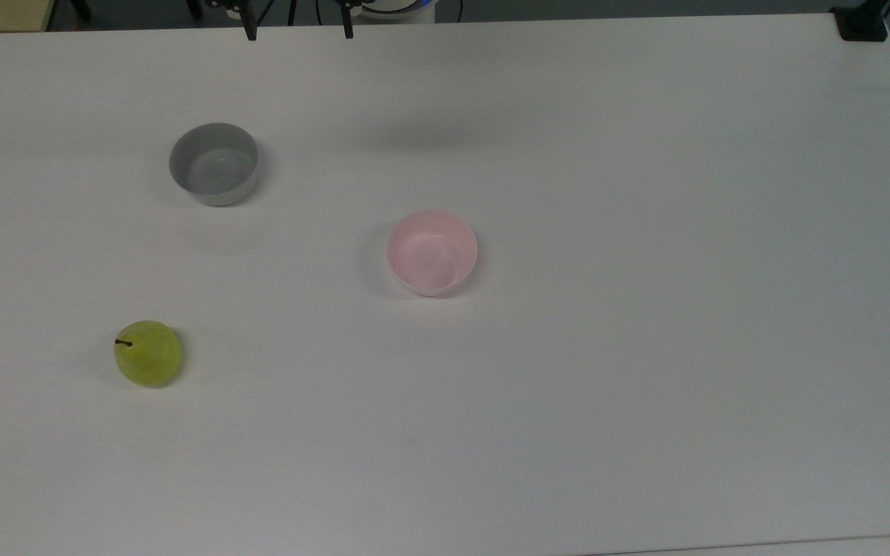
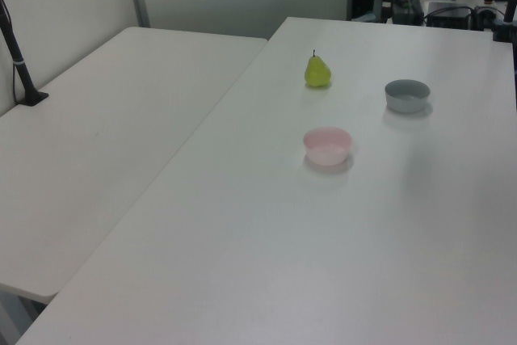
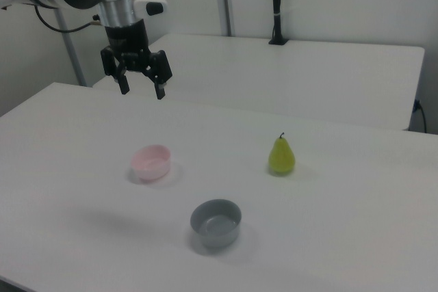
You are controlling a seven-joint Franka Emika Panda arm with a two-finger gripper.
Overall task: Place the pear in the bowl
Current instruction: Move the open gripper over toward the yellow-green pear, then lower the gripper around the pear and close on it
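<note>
- Right view: the gripper [image 3: 142, 87] hangs high above the table [image 3: 342, 237], jaws spread wide, holding nothing.
- The pear [image 3: 281, 156] stands upright well below and to the right view's right of it; the bowl [image 3: 151, 162] sits almost beneath.
- Step in hand, likely: the approach. Next it should travel over the pear and descend.

Even, diffuse overhead light — soft shadows only. Faint smudge shadow on the table [image 1: 646, 347] in the top view; slight corner vignetting — mild softness throughout, no glare.
</note>
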